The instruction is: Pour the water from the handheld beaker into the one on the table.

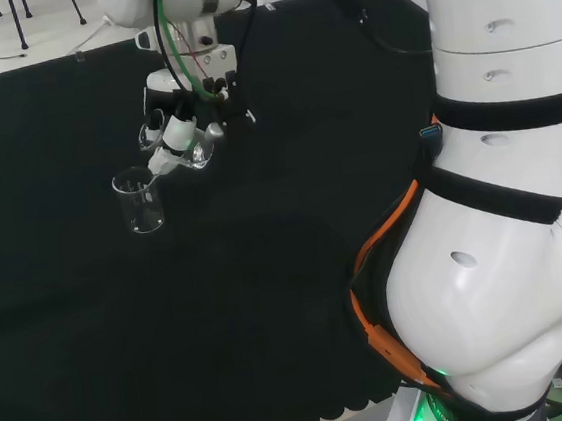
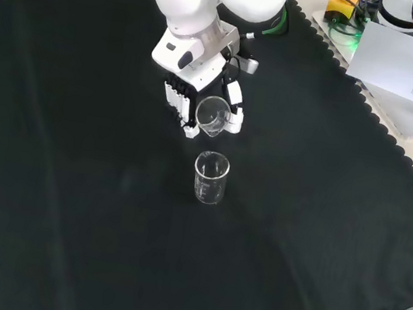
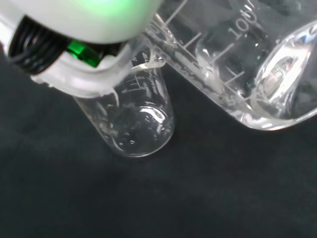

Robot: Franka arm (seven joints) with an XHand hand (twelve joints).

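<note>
The hand (image 2: pixel 199 103) has its fingers curled round the tipped beaker (image 2: pixel 212 115). In the front view, the standing beaker (image 2: pixel 210 178) waits on the bench (image 2: pixel 65 203) just at six o'clock from it.

A bench covered with black cloth (image 2: pixel 75 142) carries the ware; the cloth's right edge in the front view is scalloped. One clear glass beaker (image 2: pixel 210 178) stands upright on the cloth, near the middle in the front view and toward the left in the head view (image 1: pixel 139 200). Its printed scale is visible in the wrist view (image 3: pixel 133 119); it seems to hold a little water, though the glass makes that hard to judge.
</note>
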